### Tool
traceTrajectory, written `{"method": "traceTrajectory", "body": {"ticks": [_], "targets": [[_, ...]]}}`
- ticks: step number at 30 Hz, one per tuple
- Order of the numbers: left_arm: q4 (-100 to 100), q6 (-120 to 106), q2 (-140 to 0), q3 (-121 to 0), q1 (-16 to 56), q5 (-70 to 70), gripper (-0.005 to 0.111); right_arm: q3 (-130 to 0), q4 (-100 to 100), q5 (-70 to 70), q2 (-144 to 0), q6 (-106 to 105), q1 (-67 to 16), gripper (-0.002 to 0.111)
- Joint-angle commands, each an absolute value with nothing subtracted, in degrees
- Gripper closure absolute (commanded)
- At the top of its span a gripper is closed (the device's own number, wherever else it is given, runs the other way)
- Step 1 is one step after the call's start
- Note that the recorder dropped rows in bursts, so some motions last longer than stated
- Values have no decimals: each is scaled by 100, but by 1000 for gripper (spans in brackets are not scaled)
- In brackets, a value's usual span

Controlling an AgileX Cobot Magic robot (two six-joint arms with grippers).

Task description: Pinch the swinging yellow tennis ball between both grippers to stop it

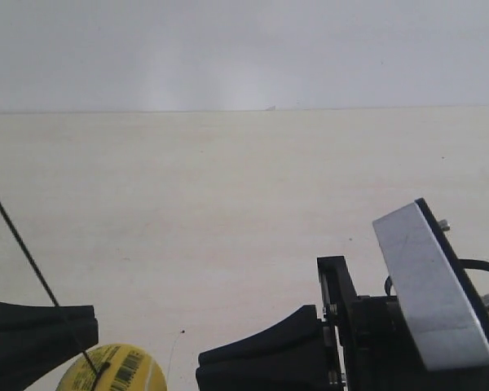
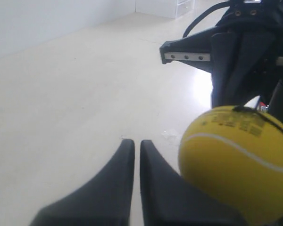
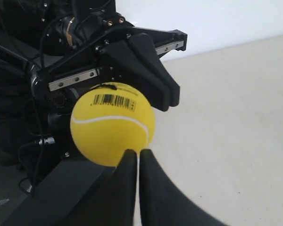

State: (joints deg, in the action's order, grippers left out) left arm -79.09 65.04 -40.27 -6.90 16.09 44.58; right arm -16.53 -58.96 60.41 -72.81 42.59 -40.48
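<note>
The yellow tennis ball (image 1: 118,371) hangs on a dark string (image 1: 24,244) at the exterior view's bottom left, barcode facing up. Just left of it is the black wedge gripper (image 1: 91,326) of the arm at that view's left. The gripper (image 1: 200,362) of the arm at the right points at the ball across a small gap. In the left wrist view the ball (image 2: 236,162) lies against the outer side of my shut left gripper (image 2: 137,141). In the right wrist view the ball (image 3: 112,123) hangs just beyond the tips of my shut right gripper (image 3: 137,151). Neither gripper has anything between its jaws.
A pale cream tabletop (image 1: 244,204) runs back to a grey wall. A silver-grey plate (image 1: 428,285) sits on the body of the arm at the exterior view's right. The left arm's black body (image 3: 61,56) stands behind the ball in the right wrist view.
</note>
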Motion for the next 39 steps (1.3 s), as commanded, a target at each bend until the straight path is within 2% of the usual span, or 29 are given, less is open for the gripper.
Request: {"method": "traceTrajectory", "body": {"ticks": [1,8,23,28,34,39], "targets": [[-7691,6838,-4054,-663,1654,3735,102,-1678,-5943,6103,-7276,4196,-4052,108],[-7784,6635,-4042,-663,1654,4380,102,-1678,-5943,6103,-7276,4150,-4052,108],[-8306,7108,-4042,-663,1654,4780,102,-1678,-5943,6091,-7276,4165,-4052,108],[-8651,7777,-4042,-597,1654,3666,102,-1678,-5943,5859,-7276,4165,-4052,108],[-8454,7318,-3973,-597,1654,4404,102,-1678,-5943,5882,-7276,4165,-4052,108],[-8466,7200,-3314,-547,1654,4778,102,-1678,-5943,5844,-7276,4165,-4052,108]]}}
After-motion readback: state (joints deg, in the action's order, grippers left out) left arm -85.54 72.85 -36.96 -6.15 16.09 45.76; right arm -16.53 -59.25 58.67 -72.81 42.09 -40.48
